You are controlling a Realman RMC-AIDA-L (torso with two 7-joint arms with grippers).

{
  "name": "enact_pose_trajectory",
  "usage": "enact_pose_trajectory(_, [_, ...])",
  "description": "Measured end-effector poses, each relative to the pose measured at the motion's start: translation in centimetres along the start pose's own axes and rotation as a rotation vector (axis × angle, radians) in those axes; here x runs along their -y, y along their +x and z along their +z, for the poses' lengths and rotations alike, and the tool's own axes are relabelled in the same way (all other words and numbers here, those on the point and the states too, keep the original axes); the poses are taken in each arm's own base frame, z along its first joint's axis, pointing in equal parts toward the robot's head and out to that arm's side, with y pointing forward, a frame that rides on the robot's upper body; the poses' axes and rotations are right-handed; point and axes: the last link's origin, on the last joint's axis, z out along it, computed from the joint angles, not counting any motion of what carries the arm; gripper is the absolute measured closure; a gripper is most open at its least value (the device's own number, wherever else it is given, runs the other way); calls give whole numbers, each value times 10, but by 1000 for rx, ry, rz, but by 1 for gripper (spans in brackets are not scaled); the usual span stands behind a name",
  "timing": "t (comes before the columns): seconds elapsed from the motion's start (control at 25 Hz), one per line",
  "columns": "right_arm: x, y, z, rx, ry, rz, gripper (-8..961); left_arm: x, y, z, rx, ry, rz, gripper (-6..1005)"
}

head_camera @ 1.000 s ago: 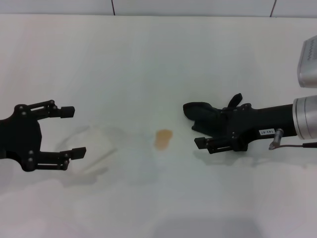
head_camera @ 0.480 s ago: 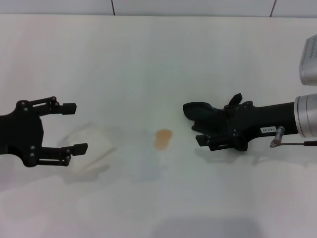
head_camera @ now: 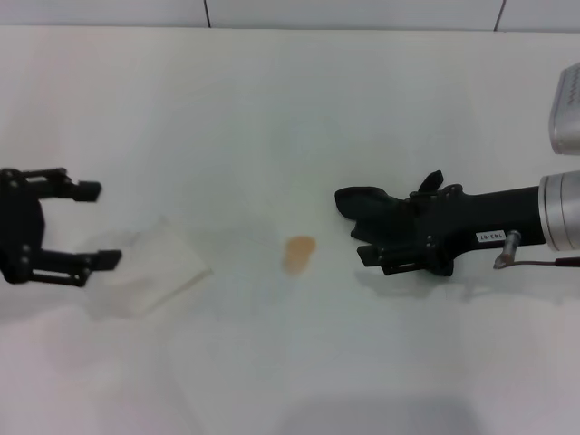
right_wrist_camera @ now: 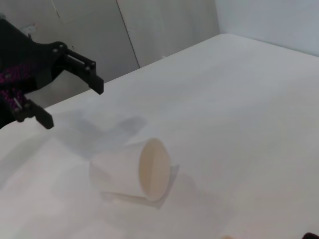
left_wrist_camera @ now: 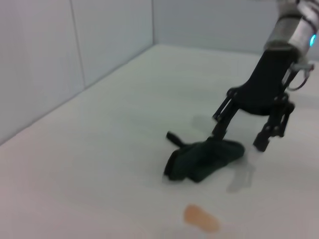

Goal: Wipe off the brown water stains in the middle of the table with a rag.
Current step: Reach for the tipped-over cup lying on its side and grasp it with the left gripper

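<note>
The brown water stain (head_camera: pixel 298 253) is a small orange-brown blotch in the middle of the off-white table (head_camera: pixel 272 109); it also shows in the left wrist view (left_wrist_camera: pixel 201 219). The black rag (head_camera: pixel 362 205) lies lumped to the stain's right, also seen in the left wrist view (left_wrist_camera: pixel 204 160). My right gripper (head_camera: pixel 361 232) is low over the rag with its fingers (left_wrist_camera: pixel 269 134) spread, one tip touching the cloth (left_wrist_camera: pixel 238 140). My left gripper (head_camera: pixel 100 225) is open and empty at the far left.
A white cup (head_camera: pixel 156 266) lies on its side between the left gripper and the stain; in the right wrist view (right_wrist_camera: pixel 133 172) its mouth faces the camera. A grey wall runs behind the table's far edge.
My left gripper has drawn back to the left, away from the cup, which stays lying on the table. The right gripper and the rag have hardly moved.
</note>
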Motion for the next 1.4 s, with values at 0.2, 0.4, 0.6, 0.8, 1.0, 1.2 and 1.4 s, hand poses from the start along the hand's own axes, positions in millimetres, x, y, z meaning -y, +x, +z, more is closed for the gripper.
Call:
enact_pose_trajectory(0.2, [0, -1, 0, 3, -2, 5, 171, 13, 15, -7, 79, 14, -32, 110])
enact_pose_trajectory(0.4, [-1, -2, 0, 21, -9, 12, 171, 20, 25, -8, 114, -1, -76, 110])
enact_pose_trajectory(0.6, [-3, -3, 0, 21, -16, 10, 171, 20, 25, -2, 163, -25, -129, 110])
enact_pose_trajectory(0.8, [-3, -2, 0, 20, -19, 12, 171, 19, 19, 4, 228, -46, -181, 110])
enact_pose_trajectory(1.0, [-3, -3, 0, 22, -19, 10, 171, 21, 16, 6, 286, -52, -213, 109])
enact_pose_trajectory(1.2, [-4, -4, 0, 23, -23, 8, 170, 27, 18, 4, 356, -51, -224, 109])
enact_pose_trajectory(1.4, [-5, -5, 0, 31, -26, 9, 170, 31, 18, 8, 437, -72, -239, 109])
